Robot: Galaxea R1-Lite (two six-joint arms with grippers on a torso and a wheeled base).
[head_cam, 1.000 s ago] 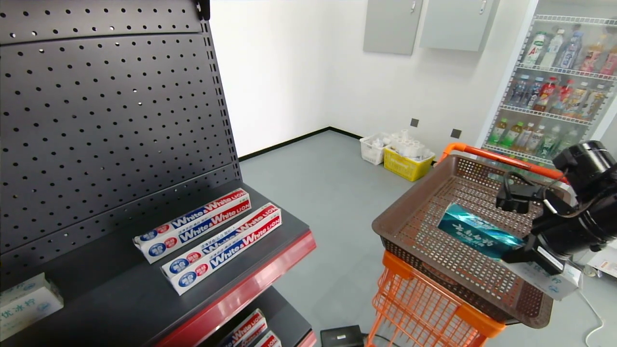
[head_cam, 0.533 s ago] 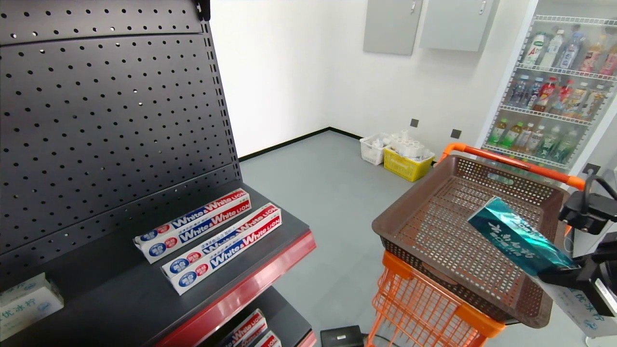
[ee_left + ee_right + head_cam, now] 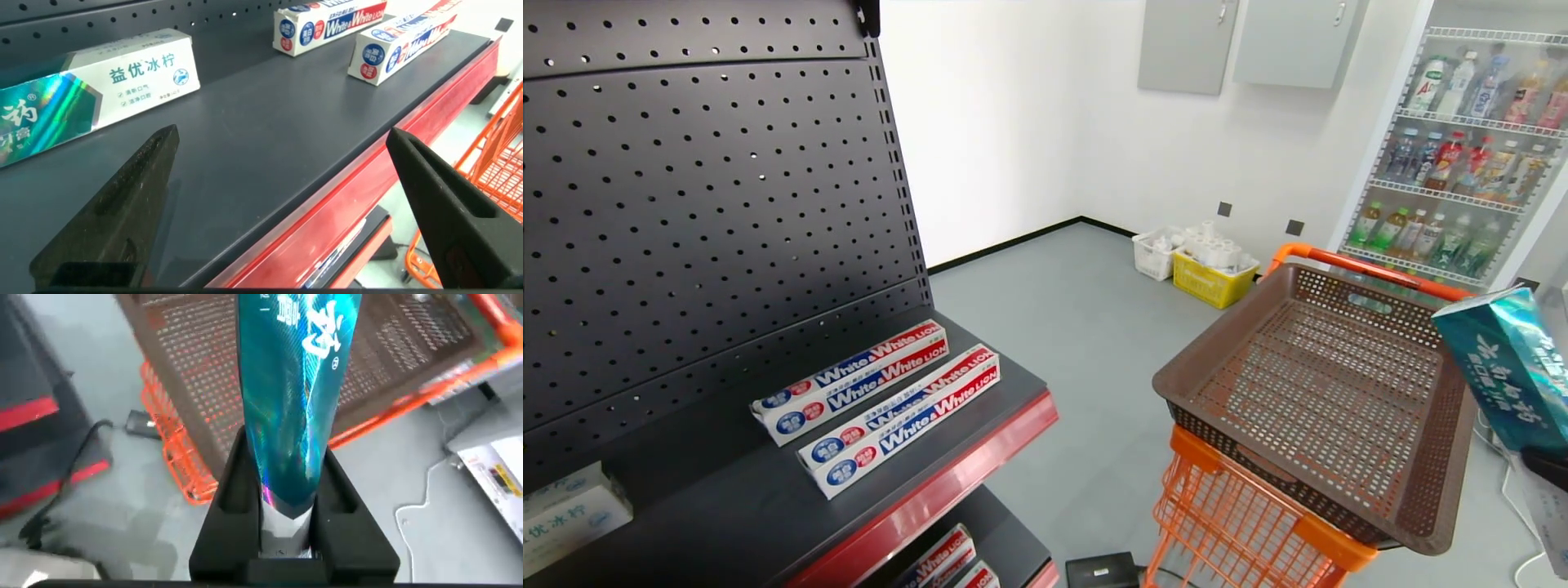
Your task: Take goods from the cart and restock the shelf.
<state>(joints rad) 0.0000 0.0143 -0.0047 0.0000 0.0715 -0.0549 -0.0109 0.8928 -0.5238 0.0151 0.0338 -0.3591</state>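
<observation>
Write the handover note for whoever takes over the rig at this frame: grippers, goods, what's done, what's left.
Left gripper: open, holding nothing, over the shelf.
Right gripper: shut on the teal toothpaste box, held in the air at the right side of the brown basket on the orange cart.
On the shelf: two white toothpaste boxes side by side, and a teal-and-white box further left.
Done: the teal toothpaste box is out of the basket.
Left: carry it to the shelf, set it down, release.
</observation>
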